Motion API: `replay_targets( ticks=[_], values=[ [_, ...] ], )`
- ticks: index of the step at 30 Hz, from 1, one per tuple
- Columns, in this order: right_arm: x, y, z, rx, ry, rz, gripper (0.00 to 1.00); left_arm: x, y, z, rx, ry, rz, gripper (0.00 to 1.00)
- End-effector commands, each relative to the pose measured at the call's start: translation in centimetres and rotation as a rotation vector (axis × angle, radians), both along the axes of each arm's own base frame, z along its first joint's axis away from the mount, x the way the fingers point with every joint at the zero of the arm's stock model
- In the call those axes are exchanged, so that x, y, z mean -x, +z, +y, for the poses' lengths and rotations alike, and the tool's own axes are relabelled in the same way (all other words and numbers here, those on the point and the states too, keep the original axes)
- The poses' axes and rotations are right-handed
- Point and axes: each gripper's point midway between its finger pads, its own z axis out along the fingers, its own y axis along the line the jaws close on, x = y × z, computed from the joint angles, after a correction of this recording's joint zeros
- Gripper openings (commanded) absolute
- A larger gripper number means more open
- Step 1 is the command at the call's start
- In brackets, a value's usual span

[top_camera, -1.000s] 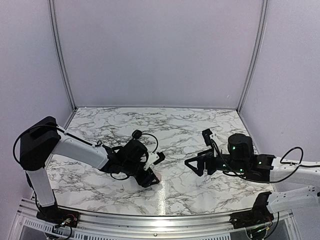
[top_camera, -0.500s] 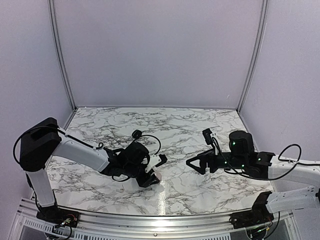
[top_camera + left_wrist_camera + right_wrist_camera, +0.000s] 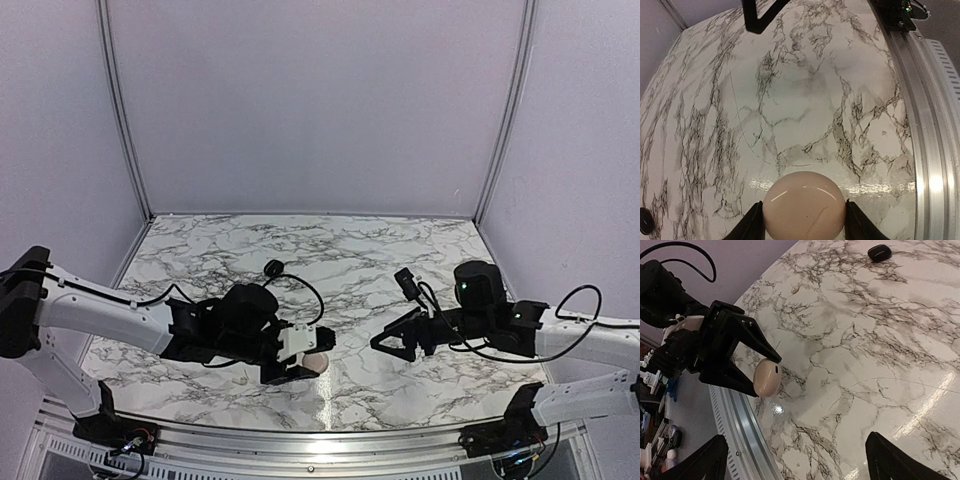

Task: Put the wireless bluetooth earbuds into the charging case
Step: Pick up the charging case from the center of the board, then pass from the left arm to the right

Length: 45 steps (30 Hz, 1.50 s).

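Holding: left claw (image 3: 318,360) pinches the case (image 3: 804,205), bottom centre, low by the front rail (image 3: 930,125) of the table (image 3: 380,250).
Right claw (image 3: 796,440): wide open, empty.
Unseen: earbuds not made out; a dark oval (image 3: 879,252) lies upper right.
Risk: the smooth round shell may squirt free and roll over the edge.
Surface: glossy marble, with glare.
Room: plain lilac walls (image 3: 320,100).

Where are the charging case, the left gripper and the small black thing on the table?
charging case (image 3: 804,207): left wrist view, middle of its rounded shell.
left gripper (image 3: 767,377): right wrist view, midway between its fingertips, where the case sits.
small black object (image 3: 879,252): right wrist view, its middle.
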Motion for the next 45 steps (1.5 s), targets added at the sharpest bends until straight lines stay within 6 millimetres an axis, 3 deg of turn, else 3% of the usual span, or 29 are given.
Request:
replay_targets(
  ticks=[1,8,17,23,29,45],
  values=[
    [1.9,2.4,1.4,-0.088,0.148,0.039,0.94,2.2,1.4,-0.6,-0.061,-0.097,-0.126,0.44],
    [4.4,2.6,2.6,-0.137,0.302,0.152,0.83,4.9,2.6,-2.0,-0.089,-0.180,-0.226,0.42],
    [6.9,1.8,4.3,-0.110,0.406,0.214,0.73,6.0,3.7,-3.1,-0.103,-0.214,-0.299,0.40],
    [7.4,0.9,5.3,-0.087,0.444,0.246,0.65,7.0,2.7,-3.6,-0.158,-0.263,-0.326,0.40],
    [7.7,0.9,6.4,-0.094,0.480,0.238,0.62,7.7,2.7,-4.0,-0.166,-0.286,-0.337,0.38],
    [8.8,-0.1,7.9,-0.095,0.528,0.264,0.48,7.9,2.9,-4.3,-0.158,-0.296,-0.338,0.38]
  ],
)
